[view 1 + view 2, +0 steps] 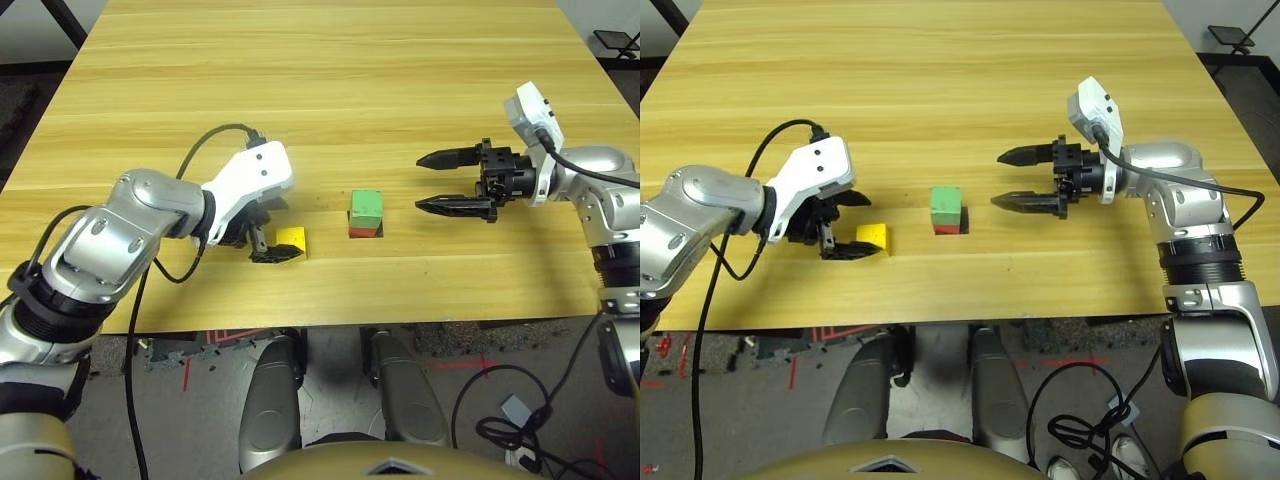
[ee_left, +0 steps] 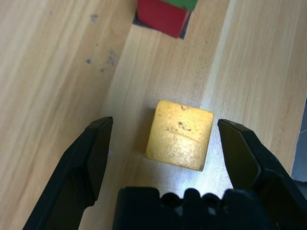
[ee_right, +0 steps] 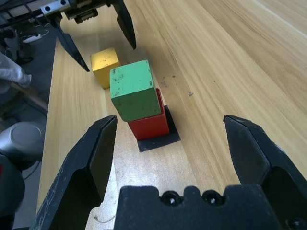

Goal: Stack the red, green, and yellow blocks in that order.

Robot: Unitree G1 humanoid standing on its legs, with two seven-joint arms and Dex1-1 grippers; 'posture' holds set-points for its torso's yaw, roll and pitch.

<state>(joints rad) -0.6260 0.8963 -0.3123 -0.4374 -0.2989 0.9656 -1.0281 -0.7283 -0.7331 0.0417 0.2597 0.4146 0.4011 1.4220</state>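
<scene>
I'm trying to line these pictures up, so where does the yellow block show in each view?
Left eye: yellow block, left of centre.
Right eye: left of centre, beside the left gripper.
Left wrist: near the middle.
Right wrist: upper left.
Shared landmark: the red block under the green block.

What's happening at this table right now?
The robot is partway through a block stack. A matte light green cube sits on a matte red cube, which rests on a flat black square marker. The left gripper is open around the bright yellow cube, which is on the wooden table and not gripped. The right gripper is open and empty, to the right of the stack.
</scene>
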